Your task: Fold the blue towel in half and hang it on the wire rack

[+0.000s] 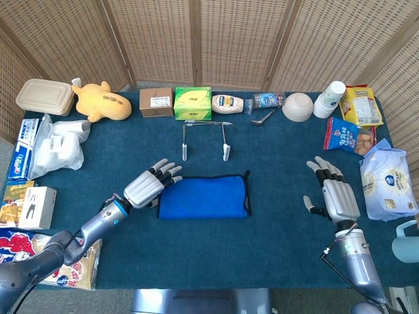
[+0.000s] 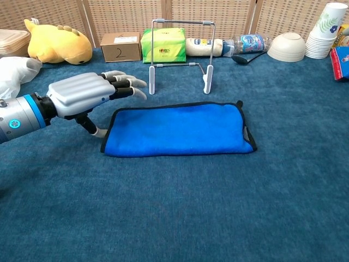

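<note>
The blue towel (image 1: 204,196) (image 2: 177,130) lies flat on the tablecloth as a black-edged rectangle. Behind it stands the wire rack (image 1: 205,139) (image 2: 180,53), empty. My left hand (image 1: 150,184) (image 2: 90,94) hovers with fingers spread at the towel's left end, its thumb down beside the towel's left edge. My right hand (image 1: 334,194) is open with fingers apart, well to the right of the towel, holding nothing; the chest view does not show it.
Along the back edge stand a yellow plush (image 1: 100,102), a brown box (image 1: 156,102), a green tissue box (image 1: 192,103), a bottle (image 1: 228,103), a bowl (image 1: 298,106) and paper cups (image 1: 329,99). Snack bags (image 1: 386,183) sit right, packets (image 1: 52,144) left.
</note>
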